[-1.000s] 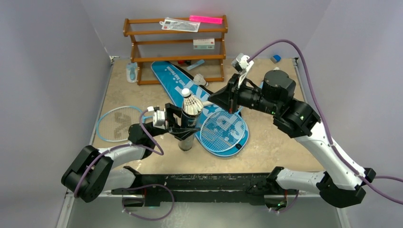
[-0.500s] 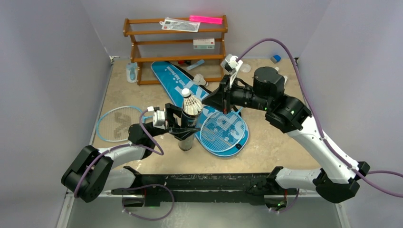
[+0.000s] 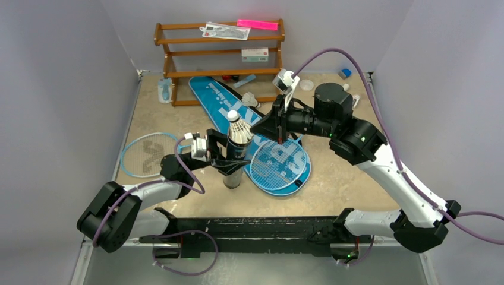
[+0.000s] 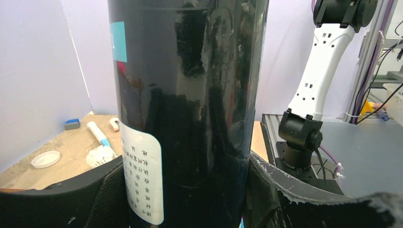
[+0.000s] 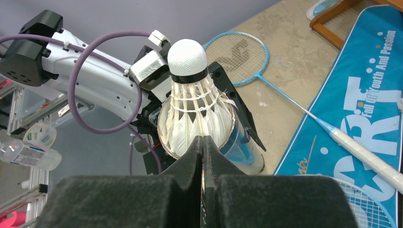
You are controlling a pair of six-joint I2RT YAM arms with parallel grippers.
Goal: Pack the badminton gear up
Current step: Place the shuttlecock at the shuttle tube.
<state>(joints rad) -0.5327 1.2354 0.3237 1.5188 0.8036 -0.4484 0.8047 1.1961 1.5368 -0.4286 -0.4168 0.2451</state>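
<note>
top external view has the left hand (image 3: 229,160) clamped on a glossy black cylinder tube (image 3: 234,173), which stands upright on the beige stone-look surface (image 3: 350,178), a little left of centre. left wrist view confirms it: a dark pad presses each side of the tube (image 4: 190,95).

a white feather shuttlecock (image 3: 237,123) sits in the tube's open mouth, cork end up. the right hand (image 3: 262,127) hangs just beside it, its foam pads pressed together with nothing visible between them. in right wrist view the closed tips (image 5: 203,142) overlap the feather skirt (image 5: 195,116), possibly touching it; that cannot be told.

a blue racket-shaped bag lettered sport (image 3: 214,95) lies diagonally behind the tube. one light-blue racket with a white handle (image 3: 277,165) rests head-down on the bag's wide end. a second light-blue racket (image 3: 145,155) lies on the bare surface to the left. another white shuttlecock (image 3: 251,99) lies by the foot of the brown wooden three-tier rack (image 3: 223,73).
</note>
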